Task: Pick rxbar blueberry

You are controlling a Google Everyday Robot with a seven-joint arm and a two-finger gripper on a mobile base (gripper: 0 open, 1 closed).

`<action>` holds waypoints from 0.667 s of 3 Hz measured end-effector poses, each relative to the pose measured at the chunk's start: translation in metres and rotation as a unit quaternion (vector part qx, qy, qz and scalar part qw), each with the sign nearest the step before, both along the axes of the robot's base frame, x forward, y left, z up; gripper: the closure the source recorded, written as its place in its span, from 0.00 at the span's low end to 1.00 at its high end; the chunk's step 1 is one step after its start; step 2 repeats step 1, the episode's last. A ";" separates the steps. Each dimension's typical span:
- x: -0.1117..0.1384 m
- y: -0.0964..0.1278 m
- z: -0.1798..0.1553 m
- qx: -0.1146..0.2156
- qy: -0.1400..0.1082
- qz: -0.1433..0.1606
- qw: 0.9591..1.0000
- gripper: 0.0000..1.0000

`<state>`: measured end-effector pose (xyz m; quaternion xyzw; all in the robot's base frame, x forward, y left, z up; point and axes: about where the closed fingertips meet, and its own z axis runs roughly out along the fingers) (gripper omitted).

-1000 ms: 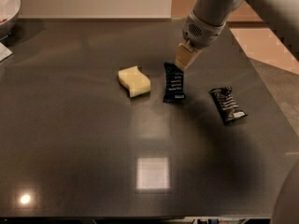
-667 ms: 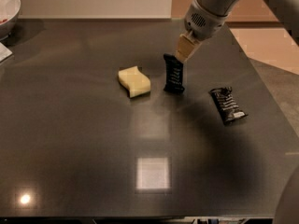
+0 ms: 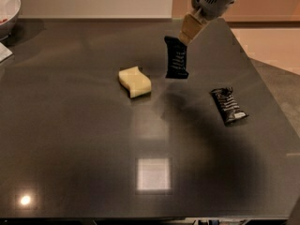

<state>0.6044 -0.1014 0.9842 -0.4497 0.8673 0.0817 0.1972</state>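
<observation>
While the gripper (image 3: 186, 37) reaches down from far right, pinching one blue bar (image 3: 176, 57), one sponge (image 3: 134, 81) and one black bar (image 3: 228, 106) lie on the table (image 3: 84, 144).

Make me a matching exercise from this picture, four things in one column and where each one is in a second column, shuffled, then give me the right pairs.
Things:
1. rxbar blueberry
2. sponge
3. black bar wrapper
4. bowl

Places:
A. lying flat near the table's right edge
B. at the far left corner, cut off by the picture's edge
C. hanging upright from the gripper, its shadow on the table below
D. flat on the table, left of the hanging bar

Pairs: 1-C, 2-D, 3-A, 4-B
</observation>
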 end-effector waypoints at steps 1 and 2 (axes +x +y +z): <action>0.000 0.000 0.000 0.000 0.000 0.000 1.000 1.00; 0.000 0.000 0.000 0.000 0.000 0.000 1.000 1.00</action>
